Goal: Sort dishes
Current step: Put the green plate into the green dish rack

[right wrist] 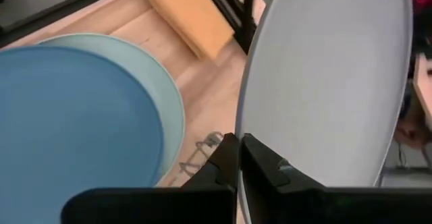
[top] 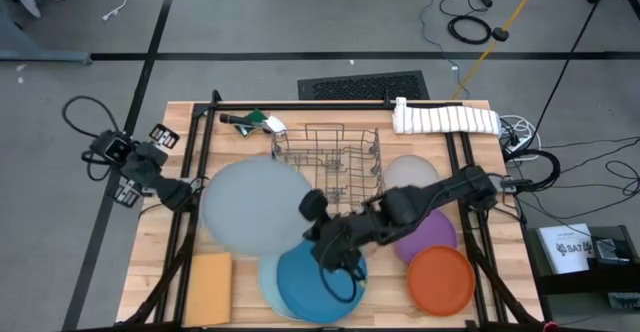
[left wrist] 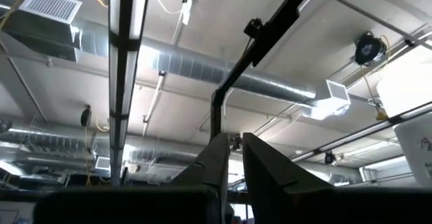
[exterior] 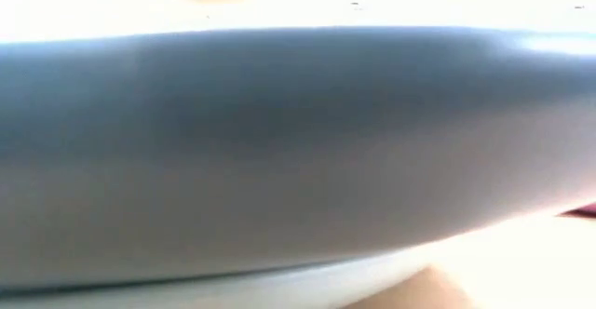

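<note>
My right gripper (top: 312, 209) is shut on a large grey-blue plate (top: 255, 207), held in the air over the table's left middle. At the near edge a bright blue plate (top: 318, 284) lies on a pale teal plate (right wrist: 169, 102). A light grey plate (top: 408, 175), a purple plate (top: 432, 234) and an orange plate (top: 441, 278) lie flat on the right. My left gripper (left wrist: 234, 166) is at the table's left edge, pointing up at the ceiling with its fingers nearly together and nothing between them. My right gripper pinches the grey-blue plate's rim (right wrist: 237, 137) between its two fingers, one finger on each face. The fingers come from the table's right, slanting down. The plate is lifted clear of the table and tilted, reaching away from the gripper toward the table's left.
A wire rack (top: 330, 157) stands at the far middle, just behind my right arm. A tan square sheet (top: 210, 287) lies at the near left, a rolled white towel (top: 445, 120) at the far right and a green-handled tool (top: 250, 122) at the far left.
</note>
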Action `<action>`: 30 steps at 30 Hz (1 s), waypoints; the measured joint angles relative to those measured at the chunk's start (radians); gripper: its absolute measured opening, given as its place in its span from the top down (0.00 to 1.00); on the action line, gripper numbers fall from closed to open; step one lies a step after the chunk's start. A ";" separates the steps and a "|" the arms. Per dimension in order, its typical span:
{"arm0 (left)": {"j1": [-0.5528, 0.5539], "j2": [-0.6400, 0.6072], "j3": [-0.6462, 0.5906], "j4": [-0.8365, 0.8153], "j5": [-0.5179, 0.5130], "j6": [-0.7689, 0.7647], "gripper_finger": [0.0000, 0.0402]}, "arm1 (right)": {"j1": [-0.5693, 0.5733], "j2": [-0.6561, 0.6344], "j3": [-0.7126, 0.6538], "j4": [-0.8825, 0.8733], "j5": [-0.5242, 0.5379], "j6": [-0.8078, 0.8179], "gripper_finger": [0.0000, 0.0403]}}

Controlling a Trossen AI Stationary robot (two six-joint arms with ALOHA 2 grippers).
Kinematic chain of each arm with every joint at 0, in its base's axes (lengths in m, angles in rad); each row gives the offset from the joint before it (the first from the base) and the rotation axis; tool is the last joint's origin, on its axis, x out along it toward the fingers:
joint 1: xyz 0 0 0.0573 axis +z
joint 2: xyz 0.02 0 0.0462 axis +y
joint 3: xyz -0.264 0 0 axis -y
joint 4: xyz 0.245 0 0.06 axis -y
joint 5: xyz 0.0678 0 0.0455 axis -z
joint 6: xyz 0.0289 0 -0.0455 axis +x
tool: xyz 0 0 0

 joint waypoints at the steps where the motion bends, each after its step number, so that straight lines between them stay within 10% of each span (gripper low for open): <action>1: 0.000 0.000 0.006 -0.015 -0.001 0.000 0.89 | -0.008 -0.016 0.000 -0.012 0.000 0.015 1.00; 30: 0.000 0.000 0.015 -0.160 -0.146 0.053 0.89 | -0.301 -0.133 -0.004 0.102 -0.023 0.773 1.00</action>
